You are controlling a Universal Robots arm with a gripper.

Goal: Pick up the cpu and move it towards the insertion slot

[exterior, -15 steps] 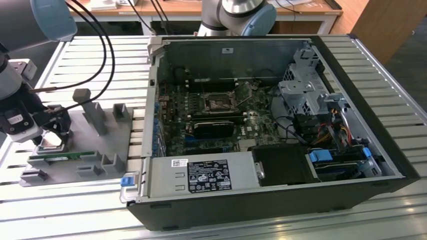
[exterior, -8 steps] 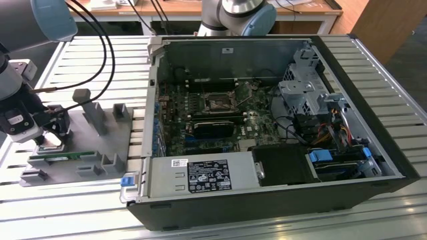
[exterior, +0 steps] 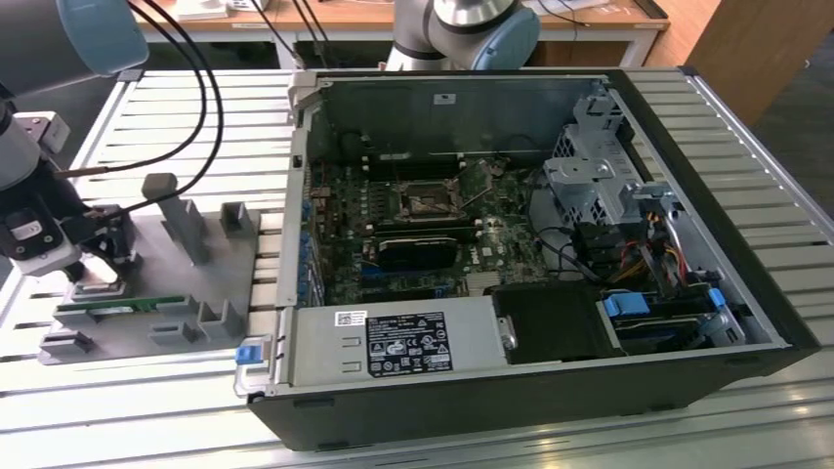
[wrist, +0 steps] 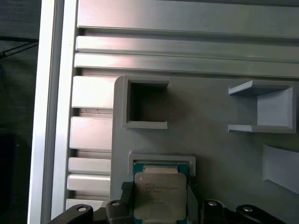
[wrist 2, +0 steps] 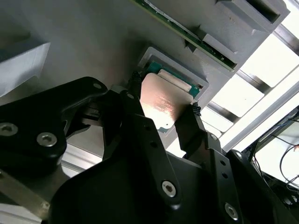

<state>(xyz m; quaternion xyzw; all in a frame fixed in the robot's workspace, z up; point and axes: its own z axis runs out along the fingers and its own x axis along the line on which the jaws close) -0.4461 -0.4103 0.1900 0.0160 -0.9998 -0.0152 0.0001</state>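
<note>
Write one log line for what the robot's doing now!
gripper: shut on cpu | cpu: at tray recess | slot: away inside the case, not reached

The exterior view looks down over the whole table (exterior: pixel 170 107); both wrist views sit close above the tray's (wrist: pixel 210 140) cpu (wrist: pixel 160 196).

Nothing reads clearly: print on the power supply label (exterior: pixel 406 344) inside the computer case (exterior: pixel 521 415) and on the cpu (wrist: pixel 160 193) is too fine.

Black jaws hide part of the cpu (wrist 2: pixel 161 100).
</note>
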